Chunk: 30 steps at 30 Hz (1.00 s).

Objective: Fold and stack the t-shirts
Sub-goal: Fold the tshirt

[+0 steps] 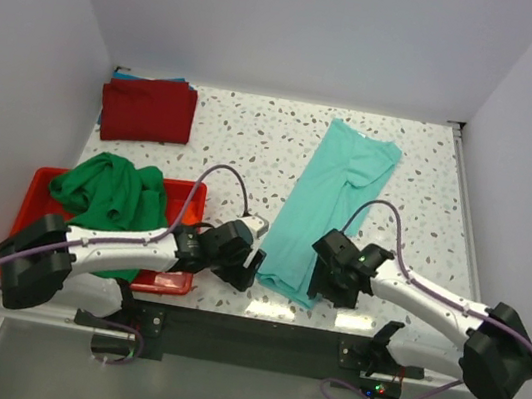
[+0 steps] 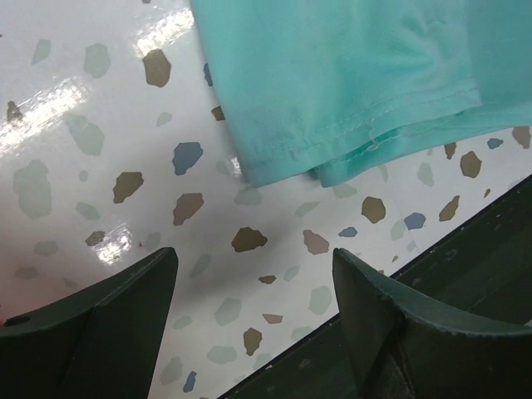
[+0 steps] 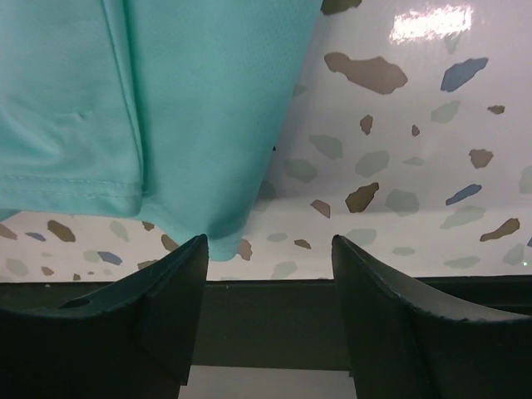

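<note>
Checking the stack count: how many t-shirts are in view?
4. Teal one laid out mid-table; dark red one folded at the far left; blue one, just an edge under the red; green one heaped in the red bin. Others may be hidden under these.

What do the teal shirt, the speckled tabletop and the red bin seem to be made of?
Long teal t-shirt: soft matte knit, likely cotton; it folds limply, with a stitched hem. White speckled tabletop: glossy terrazzo-look stone or laminate; it mirrors the lights. Red rectangular bin: smooth rigid plastic, probably, from its even moulded rim.
</note>
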Tool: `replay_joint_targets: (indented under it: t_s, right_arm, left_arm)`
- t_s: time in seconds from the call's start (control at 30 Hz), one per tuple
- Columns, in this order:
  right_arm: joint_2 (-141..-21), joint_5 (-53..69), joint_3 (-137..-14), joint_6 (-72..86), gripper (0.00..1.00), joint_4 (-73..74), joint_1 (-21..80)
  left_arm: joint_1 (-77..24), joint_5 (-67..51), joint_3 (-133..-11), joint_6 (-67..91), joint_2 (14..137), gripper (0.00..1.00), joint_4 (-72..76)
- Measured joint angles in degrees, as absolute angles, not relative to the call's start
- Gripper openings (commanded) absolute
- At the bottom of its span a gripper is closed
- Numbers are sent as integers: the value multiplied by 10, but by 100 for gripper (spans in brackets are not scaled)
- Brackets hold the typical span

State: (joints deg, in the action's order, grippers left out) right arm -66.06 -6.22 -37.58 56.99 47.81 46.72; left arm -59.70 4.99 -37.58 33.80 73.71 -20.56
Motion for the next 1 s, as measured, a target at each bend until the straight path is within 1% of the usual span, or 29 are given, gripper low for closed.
replay_joint_targets:
  t_s: [0.27, 0.73, 0.9, 1.0]
  right_arm:
    - [-696, -49, -362, 604, 60, 432, 489]
    - [-722, -33, -362, 609, 61, 382, 492]
    - [-732, -32, -362, 609, 60, 379, 492]
    - [-738, -32, -362, 609, 57, 378, 492]
  left_arm:
    - [-605, 34, -368, 339, 751, 82, -156]
    - [-617, 40, -369, 339, 803, 82, -108]
    - [-620, 58, -369, 339, 815, 79, -90]
    - [-620, 68, -369, 340, 819, 77, -82]
